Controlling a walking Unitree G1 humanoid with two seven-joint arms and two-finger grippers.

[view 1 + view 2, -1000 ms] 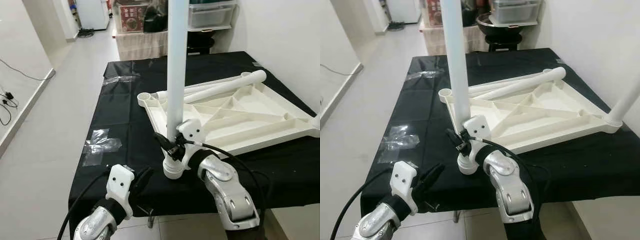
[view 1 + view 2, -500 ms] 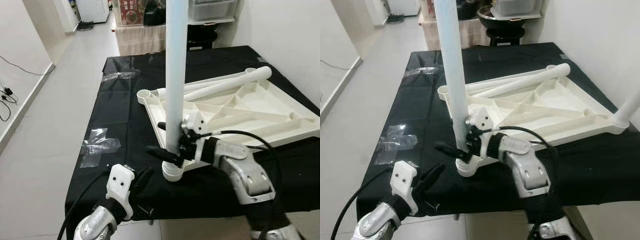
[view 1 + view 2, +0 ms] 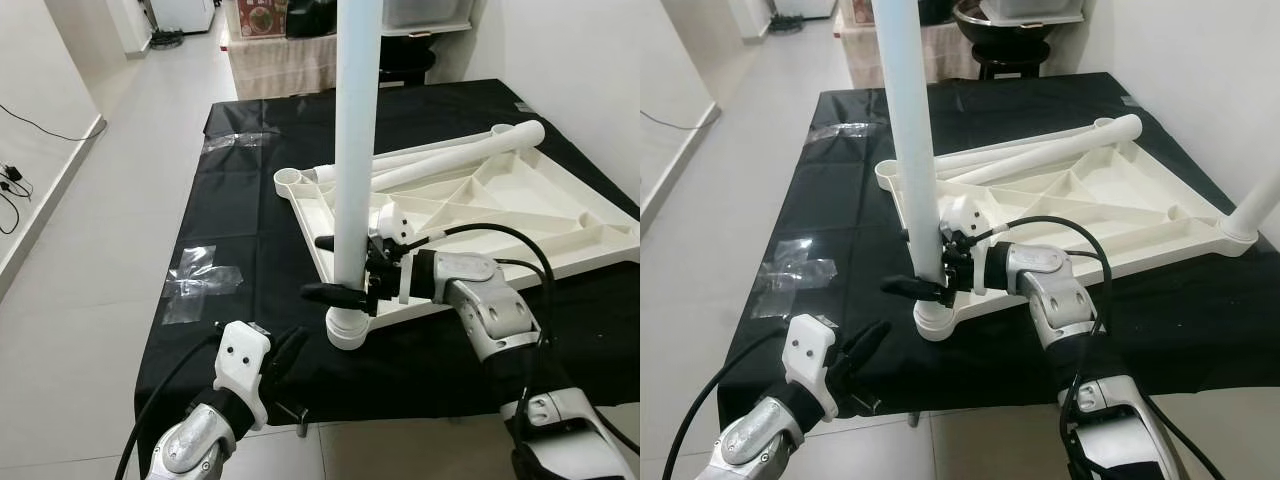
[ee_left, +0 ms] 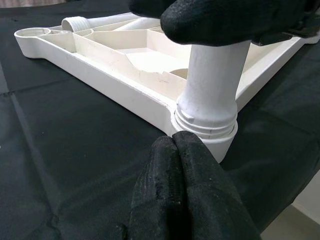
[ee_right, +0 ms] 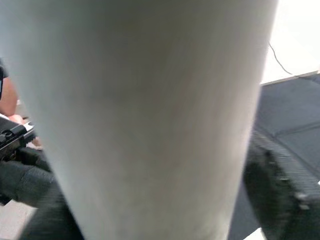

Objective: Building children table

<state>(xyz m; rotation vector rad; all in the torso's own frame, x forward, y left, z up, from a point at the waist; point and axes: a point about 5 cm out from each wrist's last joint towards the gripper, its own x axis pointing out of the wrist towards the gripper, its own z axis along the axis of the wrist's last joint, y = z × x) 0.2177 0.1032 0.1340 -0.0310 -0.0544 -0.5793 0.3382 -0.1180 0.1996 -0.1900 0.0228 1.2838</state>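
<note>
**Right tool gripping upright leg at tabletop corner socket**

Right tool is clamping the upright white table leg low down, just above its base; one finger is showing on the left side of the leg, the other is wrapping behind it. Right wrist view is showing the leg pressed close between the two black fingers.

The leg is standing vertical with its foot seated in the corner socket of the upside-down white children table top, at the corner nearest the robot. Left wrist view is showing the leg's threaded collar sitting in the socket ring, right tool's fingers holding above it.

The table top is lying ribs-up on the black-covered surface. Two loose white legs are lying on it along the far edge, side by side. A second mounted leg is rising from the near right corner.

Left tool is hovering low at the near edge of the surface, left of the socket, apart from it. Its fingers are pressed together, holding nothing.

Clear tape patches are stuck on the black cover on the left side. Behind the surface: a storage drawer unit and a dark stool.
</note>
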